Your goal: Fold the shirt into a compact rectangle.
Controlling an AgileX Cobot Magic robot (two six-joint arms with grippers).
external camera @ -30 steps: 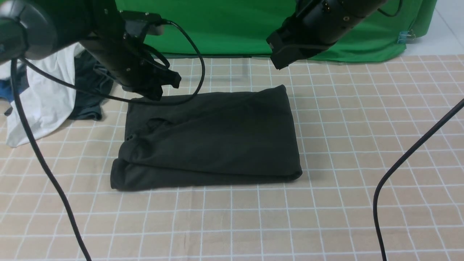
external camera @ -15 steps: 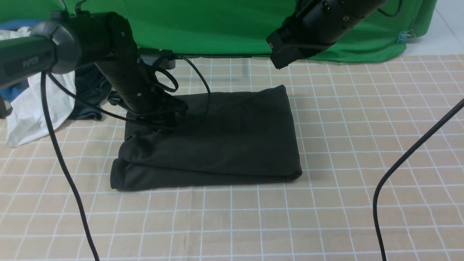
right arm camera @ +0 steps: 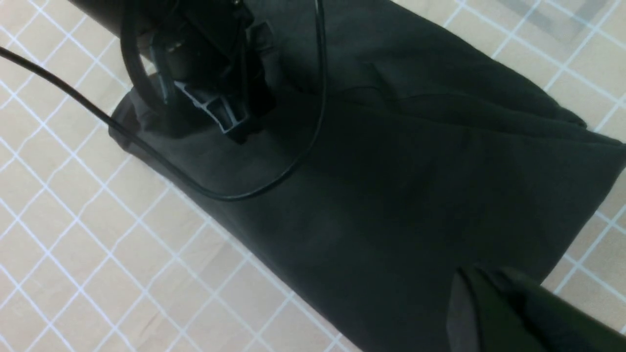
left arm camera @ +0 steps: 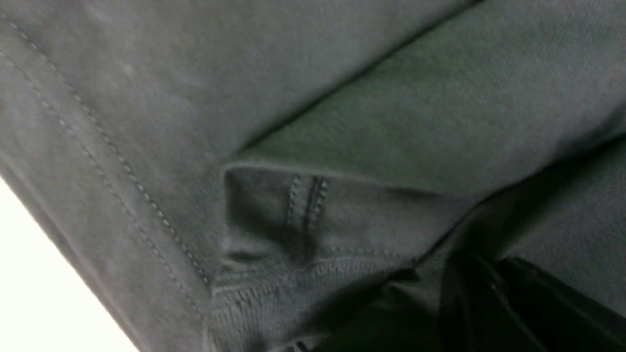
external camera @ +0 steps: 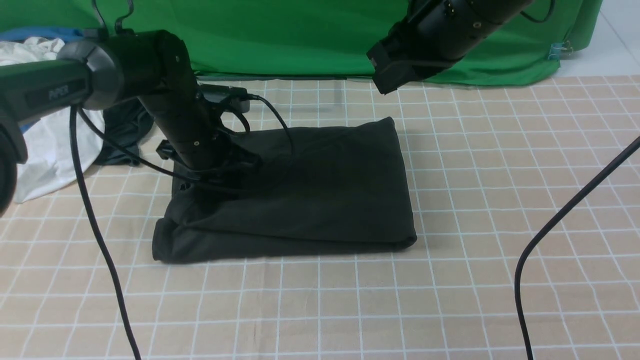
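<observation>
Soft even light; L-wrist view blurry

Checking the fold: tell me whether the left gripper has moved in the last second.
Yes. The left gripper dropped from above the far-left corner of the shirt onto it.

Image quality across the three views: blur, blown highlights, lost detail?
Front view: sharp, evenly lit, but the shirt is a near-featureless dark mass. Left wrist view: very close and soft, one corner blown out white. Right wrist view: tablecloth grid clear, shirt folds faint.
</observation>
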